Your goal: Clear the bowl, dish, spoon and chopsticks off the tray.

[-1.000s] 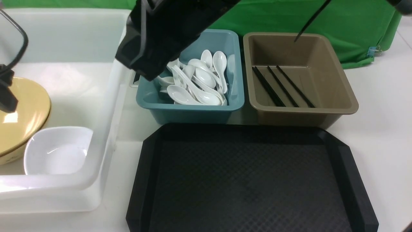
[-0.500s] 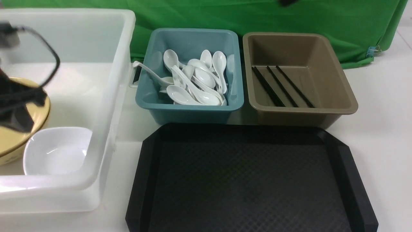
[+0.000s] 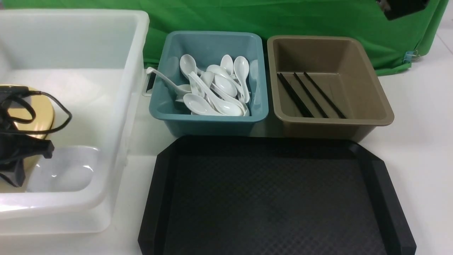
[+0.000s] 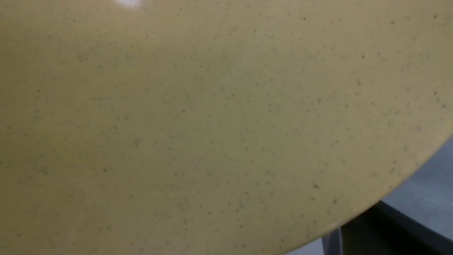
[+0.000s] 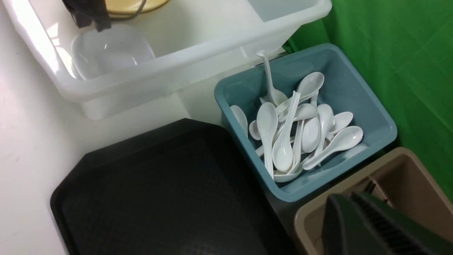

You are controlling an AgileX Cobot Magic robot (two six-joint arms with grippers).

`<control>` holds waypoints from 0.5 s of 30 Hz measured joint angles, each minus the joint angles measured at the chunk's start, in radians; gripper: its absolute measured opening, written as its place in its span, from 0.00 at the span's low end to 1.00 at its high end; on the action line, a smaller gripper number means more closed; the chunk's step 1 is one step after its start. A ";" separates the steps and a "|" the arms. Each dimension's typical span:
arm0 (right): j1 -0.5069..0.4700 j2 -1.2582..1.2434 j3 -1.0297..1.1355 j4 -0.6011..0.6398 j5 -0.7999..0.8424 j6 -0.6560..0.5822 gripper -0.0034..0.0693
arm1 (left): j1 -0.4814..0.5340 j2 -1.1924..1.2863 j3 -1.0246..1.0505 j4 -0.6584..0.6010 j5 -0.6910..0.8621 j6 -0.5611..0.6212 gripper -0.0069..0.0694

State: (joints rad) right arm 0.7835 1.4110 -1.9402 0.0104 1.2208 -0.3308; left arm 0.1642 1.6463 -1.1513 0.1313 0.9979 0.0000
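Observation:
The black tray (image 3: 276, 198) lies bare at the front. The mustard-yellow bowl (image 3: 41, 106) and a white dish (image 3: 65, 170) sit in the translucent white bin. My left gripper (image 3: 13, 175) hangs shut close over them at the left edge. The bowl (image 4: 198, 117) fills the left wrist view, with one dark finger (image 4: 364, 233) past its rim. Several white spoons (image 3: 216, 90) lie in the teal tub. Black chopsticks (image 3: 311, 95) lie in the brown tub. My right gripper (image 5: 339, 207) is shut and empty, high above the brown tub.
The white bin (image 3: 120, 106) stands left of the tray, with the teal tub (image 3: 208, 122) and brown tub (image 3: 332, 124) side by side behind it. One spoon handle (image 3: 157, 73) sticks out over the teal tub's left rim. A green cloth (image 3: 283, 17) hangs behind.
The dark arm that hung over the teal tub a second ago has swung away to the upper right. My left arm has sunk lower over the bowl and dish, shading the dish.

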 joint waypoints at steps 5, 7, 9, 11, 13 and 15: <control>0.000 0.000 0.000 0.000 0.000 0.000 0.06 | 0.000 -0.019 -0.007 -0.040 0.022 0.011 0.08; 0.000 0.000 0.000 0.000 0.000 0.000 0.06 | -0.003 -0.055 -0.014 -0.100 0.032 0.051 0.08; 0.000 -0.001 0.000 -0.010 0.000 0.000 0.06 | -0.016 -0.121 -0.019 -0.188 0.027 0.108 0.08; 0.000 -0.009 0.003 -0.073 0.000 0.043 0.06 | -0.053 -0.232 -0.019 -0.283 0.021 0.184 0.08; 0.000 -0.036 0.019 -0.171 -0.003 0.113 0.06 | -0.100 -0.347 -0.019 -0.315 0.006 0.214 0.08; 0.000 -0.088 0.056 -0.275 -0.005 0.187 0.06 | -0.149 -0.467 -0.019 -0.329 -0.030 0.230 0.08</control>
State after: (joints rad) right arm 0.7835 1.3225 -1.8843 -0.2649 1.2161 -0.1442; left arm 0.0148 1.1797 -1.1703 -0.1978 0.9675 0.2300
